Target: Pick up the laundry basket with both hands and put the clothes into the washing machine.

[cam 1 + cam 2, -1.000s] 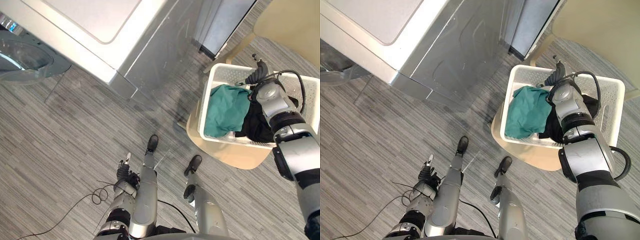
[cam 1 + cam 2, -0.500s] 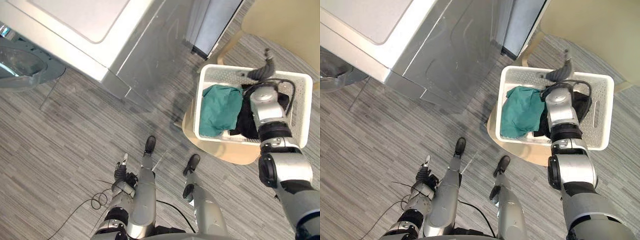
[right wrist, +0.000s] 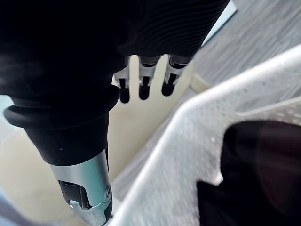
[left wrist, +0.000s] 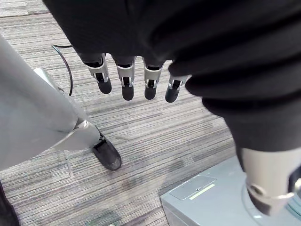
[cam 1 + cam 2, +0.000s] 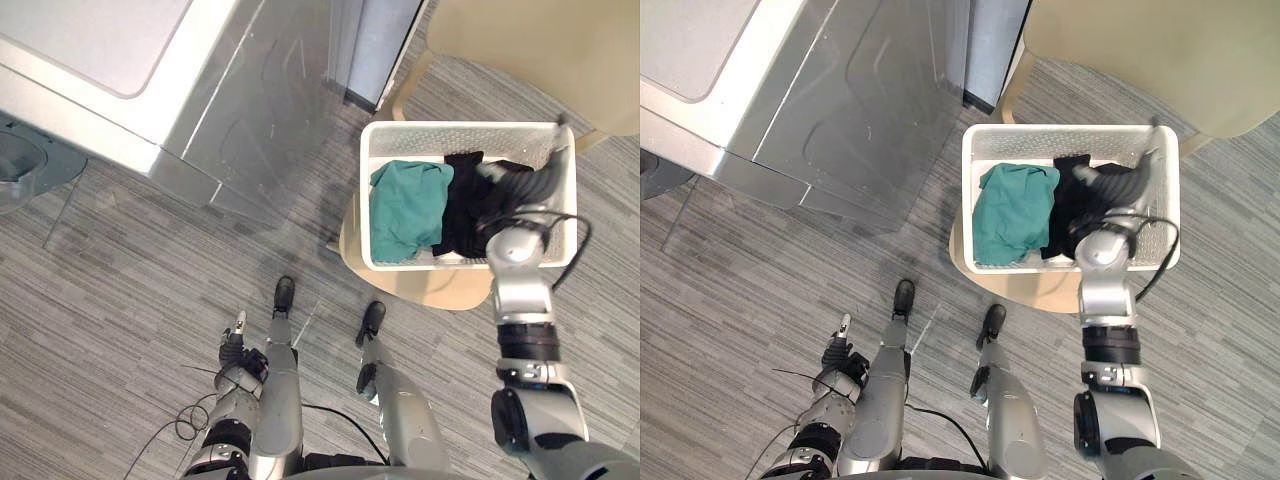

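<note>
The white laundry basket (image 5: 366, 200) stands on a round beige stool (image 5: 420, 285) to my right front. A teal cloth (image 5: 408, 205) lies in its left half and a black cloth (image 5: 462, 200) in the middle. My right hand (image 5: 540, 180) hovers over the basket's right side, open, its fingers (image 3: 143, 87) straight above the perforated rim (image 3: 188, 150) and holding nothing. The black cloth (image 3: 254, 165) lies just inside that rim. My left hand (image 5: 237, 345) hangs low beside my legs, open, with its fingers (image 4: 127, 84) pointing at the floor. The washing machine (image 5: 150, 90) stands at the upper left.
The washer's round door (image 5: 20, 170) hangs open at the far left edge. A light blue-grey panel (image 5: 375, 45) stands between the machine and a large beige chair (image 5: 530, 50) behind the basket. Striped grey carpet (image 5: 130, 290) spreads in front of the machine.
The camera has turned right, sliding the whole picture left. My right hand has swung from the basket's back rim, above the clothes, over to its right side. The left hand stays low.
</note>
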Available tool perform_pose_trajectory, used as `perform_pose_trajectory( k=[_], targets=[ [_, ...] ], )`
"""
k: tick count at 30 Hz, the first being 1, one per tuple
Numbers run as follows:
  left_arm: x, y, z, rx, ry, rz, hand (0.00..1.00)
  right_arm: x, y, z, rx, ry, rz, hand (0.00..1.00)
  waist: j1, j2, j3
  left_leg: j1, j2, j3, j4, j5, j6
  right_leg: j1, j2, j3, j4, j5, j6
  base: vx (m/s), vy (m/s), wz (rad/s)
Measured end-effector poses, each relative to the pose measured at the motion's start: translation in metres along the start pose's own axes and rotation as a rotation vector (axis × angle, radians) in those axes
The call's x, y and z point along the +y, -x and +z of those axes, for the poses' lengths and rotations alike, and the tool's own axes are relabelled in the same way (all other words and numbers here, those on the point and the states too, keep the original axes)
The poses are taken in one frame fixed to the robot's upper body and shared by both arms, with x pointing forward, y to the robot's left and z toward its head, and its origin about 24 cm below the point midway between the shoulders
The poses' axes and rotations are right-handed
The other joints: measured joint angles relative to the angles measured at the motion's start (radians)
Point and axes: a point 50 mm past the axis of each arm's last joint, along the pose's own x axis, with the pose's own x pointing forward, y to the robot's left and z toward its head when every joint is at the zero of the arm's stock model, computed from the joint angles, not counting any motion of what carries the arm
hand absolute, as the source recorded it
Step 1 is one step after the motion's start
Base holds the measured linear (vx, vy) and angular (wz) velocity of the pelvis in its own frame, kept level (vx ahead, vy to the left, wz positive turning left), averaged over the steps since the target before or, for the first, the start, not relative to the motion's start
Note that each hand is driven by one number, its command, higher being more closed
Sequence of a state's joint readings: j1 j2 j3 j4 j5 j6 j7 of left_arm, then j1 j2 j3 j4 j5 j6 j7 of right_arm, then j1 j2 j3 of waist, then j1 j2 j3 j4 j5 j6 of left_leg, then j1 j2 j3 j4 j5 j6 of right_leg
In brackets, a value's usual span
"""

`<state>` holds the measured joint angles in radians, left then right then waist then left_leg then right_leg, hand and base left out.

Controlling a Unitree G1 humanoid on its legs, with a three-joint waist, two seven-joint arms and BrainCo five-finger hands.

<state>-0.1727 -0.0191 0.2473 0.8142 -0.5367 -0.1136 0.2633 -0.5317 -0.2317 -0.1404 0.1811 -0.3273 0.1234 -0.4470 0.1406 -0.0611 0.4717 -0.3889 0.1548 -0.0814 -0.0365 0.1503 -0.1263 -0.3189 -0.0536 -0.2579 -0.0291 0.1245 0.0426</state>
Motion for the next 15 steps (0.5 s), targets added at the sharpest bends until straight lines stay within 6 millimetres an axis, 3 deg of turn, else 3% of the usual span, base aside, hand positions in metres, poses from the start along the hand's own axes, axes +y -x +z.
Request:
perform_pose_trajectory(
  k=[4, 8, 11, 13, 15],
  targets=[
    [0.001, 0.000, 0.001, -0.003, -0.004, 0.000, 0.00, 0.038, 0.025, -0.021, 0.066, 0.042, 0.233, 0.00, 0.000, -0.004, 0.002, -0.001, -0.007, -0.012, -0.001, 0.000, 0.000, 0.001, -0.002, -0.013, 0.001, 0.000, 0.000, 0.01, 0.005, 0.03],
    [0.003, -0.001, 0.003, -0.007, -0.009, 0.004, 0.00, 0.060, 0.035, -0.047, 0.187, 0.090, 0.353, 0.00, -0.001, -0.004, 0.002, -0.003, -0.012, -0.034, -0.021, 0.016, 0.003, 0.001, -0.005, -0.026, 0.001, -0.001, 0.001, 0.01, 0.007, 0.14],
    [0.005, -0.002, 0.003, -0.006, -0.021, 0.007, 0.00, 0.069, 0.018, -0.060, 0.293, 0.139, 0.380, 0.00, 0.005, -0.002, 0.003, -0.004, -0.016, -0.051, -0.047, 0.032, 0.002, -0.001, -0.010, -0.043, 0.001, -0.001, 0.001, -0.01, 0.016, 0.18],
    [0.006, -0.002, 0.003, -0.008, -0.025, 0.010, 0.00, 0.065, 0.002, -0.060, 0.318, 0.166, 0.366, 0.00, 0.013, -0.001, 0.003, -0.005, -0.017, -0.052, -0.054, 0.035, 0.001, -0.005, -0.013, -0.043, 0.001, 0.000, 0.002, -0.02, 0.024, 0.06],
    [0.007, -0.003, 0.004, -0.012, -0.019, 0.015, 0.00, 0.049, -0.026, -0.058, 0.357, 0.217, 0.319, 0.00, 0.037, 0.003, 0.006, -0.020, -0.019, -0.055, -0.055, 0.041, 0.006, -0.020, -0.018, -0.044, 0.004, 0.001, 0.004, -0.01, 0.021, 0.05]
  ],
)
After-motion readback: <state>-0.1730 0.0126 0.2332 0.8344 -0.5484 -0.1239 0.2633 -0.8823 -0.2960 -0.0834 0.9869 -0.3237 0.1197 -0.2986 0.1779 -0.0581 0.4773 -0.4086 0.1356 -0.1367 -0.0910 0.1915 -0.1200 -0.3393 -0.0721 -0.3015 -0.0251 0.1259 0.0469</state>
